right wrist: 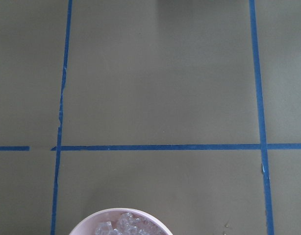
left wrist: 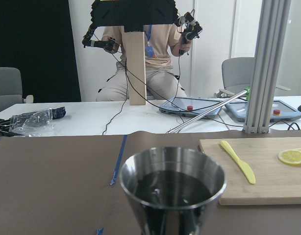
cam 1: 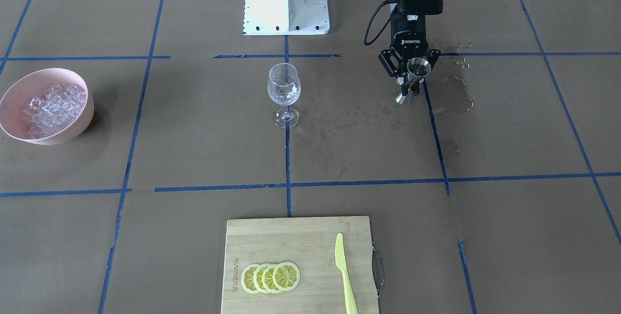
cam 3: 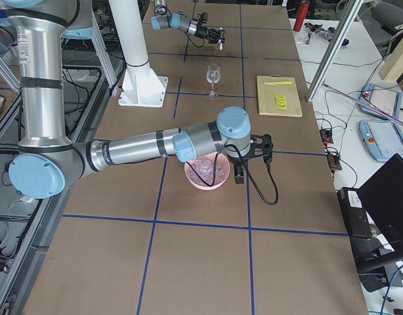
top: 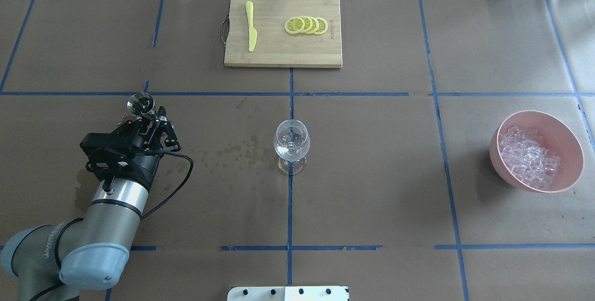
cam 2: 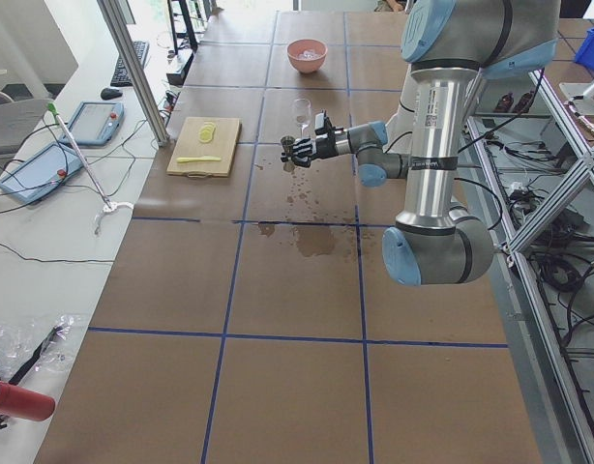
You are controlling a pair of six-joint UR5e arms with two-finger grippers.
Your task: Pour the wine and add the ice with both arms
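Observation:
My left gripper is shut on a steel jigger and holds it above the brown paper, left of the wine glass in the overhead view, where gripper and jigger also show. In the left wrist view the jigger stands upright with the wine inside. The glass stands upright at the table's middle. The ice fills a pink bowl. My right gripper shows only in the exterior right view, by that bowl; it is open.
A bamboo cutting board at the far side carries lemon slices and a yellow-green knife. Wet spots darken the paper between jigger and glass. The white base stands at the robot's side. Ice shows low in the right wrist view.

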